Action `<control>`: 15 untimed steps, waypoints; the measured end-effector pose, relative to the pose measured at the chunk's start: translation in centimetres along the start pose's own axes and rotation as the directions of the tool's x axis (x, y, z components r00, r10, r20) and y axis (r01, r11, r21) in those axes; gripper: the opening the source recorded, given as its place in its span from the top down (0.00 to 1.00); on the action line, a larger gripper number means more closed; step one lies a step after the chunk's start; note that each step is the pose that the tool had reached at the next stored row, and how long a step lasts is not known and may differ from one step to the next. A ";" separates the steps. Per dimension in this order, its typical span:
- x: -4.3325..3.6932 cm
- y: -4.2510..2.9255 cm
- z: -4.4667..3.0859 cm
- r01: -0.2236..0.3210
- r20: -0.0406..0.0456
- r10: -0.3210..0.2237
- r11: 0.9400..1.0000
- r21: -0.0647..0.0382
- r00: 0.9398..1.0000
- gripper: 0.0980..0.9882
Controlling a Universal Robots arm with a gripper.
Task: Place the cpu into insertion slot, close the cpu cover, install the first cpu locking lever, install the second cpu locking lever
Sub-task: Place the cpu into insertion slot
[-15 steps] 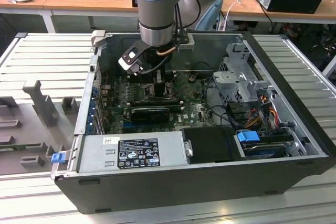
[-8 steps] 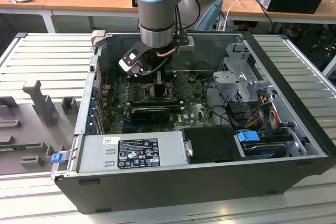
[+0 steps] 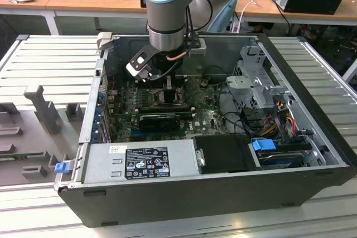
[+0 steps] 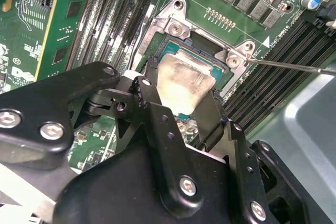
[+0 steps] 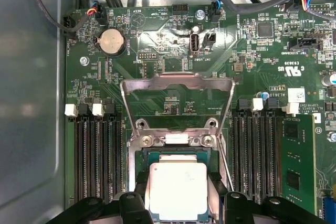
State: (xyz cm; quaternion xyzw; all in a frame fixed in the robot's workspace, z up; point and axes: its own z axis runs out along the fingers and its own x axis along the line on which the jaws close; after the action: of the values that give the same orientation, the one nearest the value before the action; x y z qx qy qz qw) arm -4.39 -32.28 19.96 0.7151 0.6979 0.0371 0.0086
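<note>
Black two-finger gripper (image 5: 177, 196) clamped on opposite edges of the flat, square, silver-topped cpu (image 5: 176, 186), held directly over the square black-framed insertion slot (image 5: 178, 153). The thin silver metal-frame cpu cover (image 5: 177, 81) is swung open beyond it.

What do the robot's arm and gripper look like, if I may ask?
The arm has silver-grey tubular segments with pale blue joint caps; a black cable and a copper-coloured cable run near its wrist. The gripper is matte black, built of flat linked plates with rounded edges, fastened by silver screws.
</note>
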 end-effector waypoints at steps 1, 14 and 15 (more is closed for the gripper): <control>-0.01 -0.01 0.03 0.000 0.000 0.000 1.000 0.000 1.000 0.52; 0.03 0.06 -0.91 0.001 0.000 -0.001 1.000 0.001 1.000 0.44; 0.04 0.06 -0.98 0.001 0.000 -0.001 1.000 0.001 1.000 0.45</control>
State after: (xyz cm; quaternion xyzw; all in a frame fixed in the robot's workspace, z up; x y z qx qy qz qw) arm -4.39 -32.28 20.95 0.7149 0.6982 0.0369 0.0084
